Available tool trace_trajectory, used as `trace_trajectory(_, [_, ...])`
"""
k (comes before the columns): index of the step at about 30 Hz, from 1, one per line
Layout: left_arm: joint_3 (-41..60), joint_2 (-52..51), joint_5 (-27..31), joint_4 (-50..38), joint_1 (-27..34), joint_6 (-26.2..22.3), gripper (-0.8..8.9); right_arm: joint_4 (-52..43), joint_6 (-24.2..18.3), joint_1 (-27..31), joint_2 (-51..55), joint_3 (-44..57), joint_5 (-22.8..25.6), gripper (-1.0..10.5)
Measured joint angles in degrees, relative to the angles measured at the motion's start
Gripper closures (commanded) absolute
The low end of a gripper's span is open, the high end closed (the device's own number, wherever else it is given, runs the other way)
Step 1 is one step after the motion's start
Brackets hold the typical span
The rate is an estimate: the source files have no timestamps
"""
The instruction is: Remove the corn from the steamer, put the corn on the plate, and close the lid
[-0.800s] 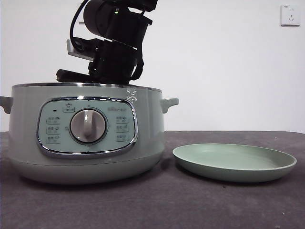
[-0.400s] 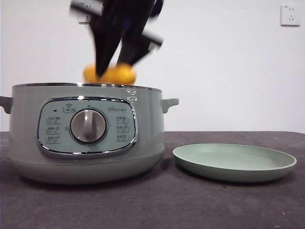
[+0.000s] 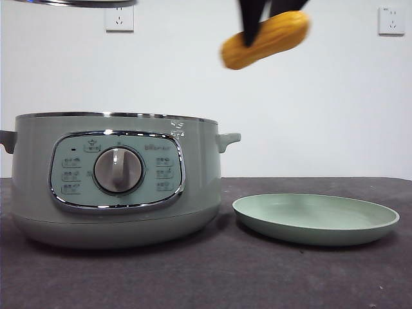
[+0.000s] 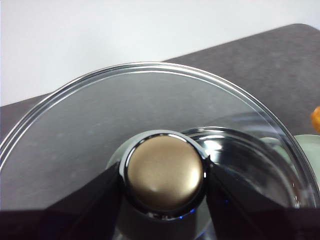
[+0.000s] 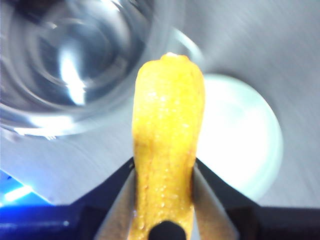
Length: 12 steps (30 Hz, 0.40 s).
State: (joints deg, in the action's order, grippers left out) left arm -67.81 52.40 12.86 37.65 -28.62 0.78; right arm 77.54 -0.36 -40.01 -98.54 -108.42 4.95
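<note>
Left claw (image 4: 162,200): jaws closed on the lid's knob (image 4: 164,172), one jaw pressed on each side. Out of the front view itself.
Lid (image 3: 71,2): held high up, top left corner of front view, only its chrome rim showing, level. Above the pot's left half, well clear of it. Wrist cam: glass dome w/ chrome rim, knob looks brassy from this angle.
Pot (image 3: 116,177): left on the table, open on top, chrome rim bare. Control panel w/ silver dial (image 3: 119,170) faces the cam; small handle on each side.
Right claw (image 5: 165,172): jaws closed tight around the corn, gripping its near end, one jaw on each side. Front view: only the dark jaw tips show at the top edge, right of centre.
Corn (image 3: 265,38): in the air, tilted, right end higher. Past the pot's right rim, high above the gap btwn pot & plate. Blurred in front view. Touches nothing but the jaws.
Plate (image 3: 315,219): on the table just right of the pot, not touching it, nothing on it.
Table (image 3: 206,277): dark grey top.
Wall: white, w/ a socket (image 3: 392,20) top right.
</note>
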Motion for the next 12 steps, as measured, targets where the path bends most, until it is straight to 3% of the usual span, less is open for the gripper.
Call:
trace_trajectory(6, [0.00, 2.99, -3.45, -1.25, 0.00, 0.42, 8.23, 0.17, 2.03, 5.31, 0.26, 2.43, 0.24, 9.6])
trace_trajectory(12, [0.00, 3.45, -4.28, -1.49, 0.00, 1.38, 8.23, -1.33, 2.89, 8.59, 0.26, 13.57, 3.08, 9.6])
